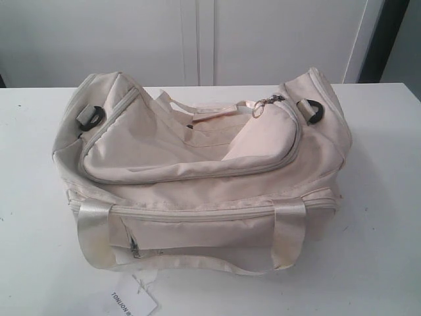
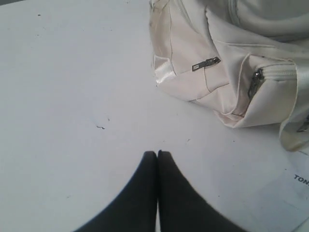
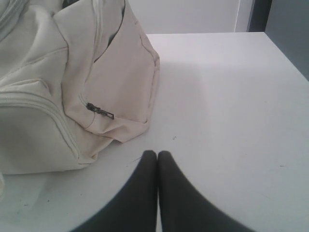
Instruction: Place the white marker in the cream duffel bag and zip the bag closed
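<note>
The cream duffel bag (image 1: 197,171) lies in the middle of the white table (image 1: 381,197). Its curved zip flap (image 1: 191,148) is zipped closed along the top, and the zip puller (image 1: 266,103) rests near the bag's right end. No white marker shows in any view. My left gripper (image 2: 157,153) is shut and empty over bare table, a short way from the bag's end (image 2: 222,67). My right gripper (image 3: 157,153) is likewise shut with nothing in it, close beside the bag's other end (image 3: 111,87). Neither gripper appears in the exterior view.
A white printed paper tag (image 1: 135,299) lies at the table's front edge below the bag; a corner of this paper tag (image 2: 301,181) also shows in the left wrist view. Black plastic rings (image 1: 314,110) sit at the bag's ends. A white wall stands behind the table.
</note>
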